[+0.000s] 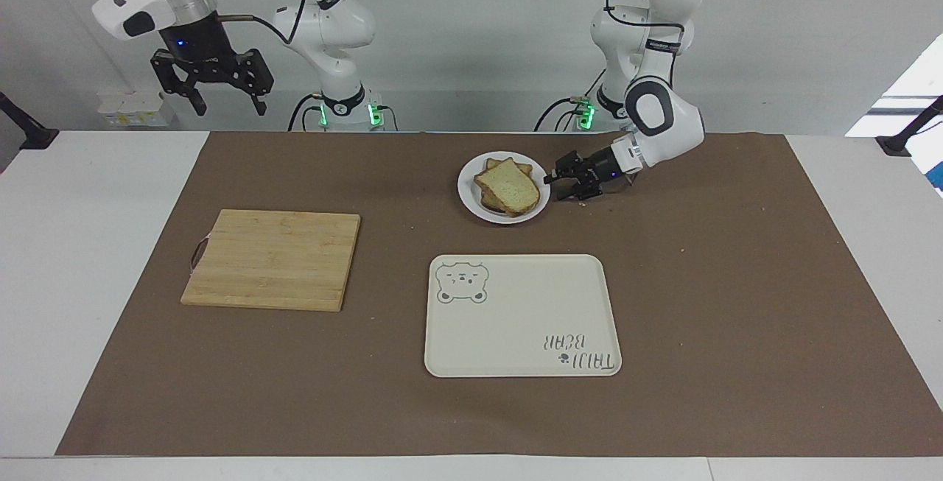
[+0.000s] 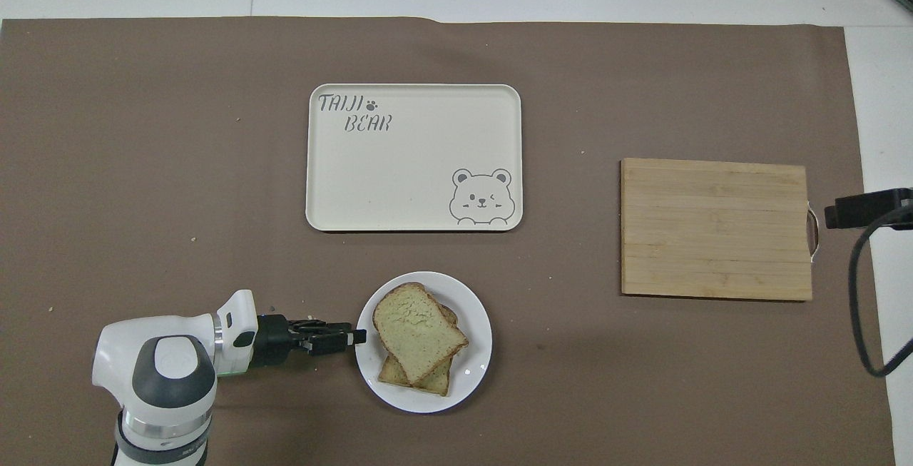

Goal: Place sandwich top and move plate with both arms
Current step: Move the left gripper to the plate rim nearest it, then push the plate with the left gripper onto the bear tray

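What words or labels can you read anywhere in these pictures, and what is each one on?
"TAIJI BEAR", with a paw print after "TAIJI": printed on the tray, in the corner diagonally across from its bear drawing; it reads upside down in the facing view.
Black bands on the arms: they carry lettering, too small to read.
No readable text on the plate, bread, board or mat.
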{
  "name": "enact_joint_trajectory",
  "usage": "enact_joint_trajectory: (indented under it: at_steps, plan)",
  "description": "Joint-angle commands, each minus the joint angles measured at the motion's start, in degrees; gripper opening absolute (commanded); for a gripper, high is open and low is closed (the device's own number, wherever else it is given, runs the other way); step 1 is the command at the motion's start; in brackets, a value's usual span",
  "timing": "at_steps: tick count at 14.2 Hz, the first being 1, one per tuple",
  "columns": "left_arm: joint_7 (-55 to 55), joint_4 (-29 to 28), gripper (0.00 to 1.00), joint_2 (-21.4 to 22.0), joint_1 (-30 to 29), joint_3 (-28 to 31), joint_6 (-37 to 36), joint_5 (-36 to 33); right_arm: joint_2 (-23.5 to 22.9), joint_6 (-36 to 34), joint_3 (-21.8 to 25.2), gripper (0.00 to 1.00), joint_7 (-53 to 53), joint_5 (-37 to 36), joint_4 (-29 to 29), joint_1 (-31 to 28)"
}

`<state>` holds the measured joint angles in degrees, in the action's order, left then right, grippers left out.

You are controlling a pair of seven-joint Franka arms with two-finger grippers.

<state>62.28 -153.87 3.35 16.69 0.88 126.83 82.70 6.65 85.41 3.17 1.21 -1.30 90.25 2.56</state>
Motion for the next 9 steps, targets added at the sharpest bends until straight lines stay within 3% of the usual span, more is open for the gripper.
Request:
enact_joint_trajectory:
  at_steps: [1,4,9]
  plan:
    - [2.32,-0.64,0.65,-0.45,-0.17,0.09,-1.93,3.33,0.64,-1.04,-0.45,1.0,0.72,-0.64,0.37,-0.53]
    - [2.94,-1.08,0.62,-0.36,0.53,0.09,-2.03,5.36,1.25,-0.42,-0.45,1.0,0.55,-0.29,1.24,-0.62]
    - [4.69,-2.13,0.09,-0.27,0.8,0.09,-2.12,5.37,1.26,1.07,-0.45,1.0,1.16,-1.34,2.3,-0.53]
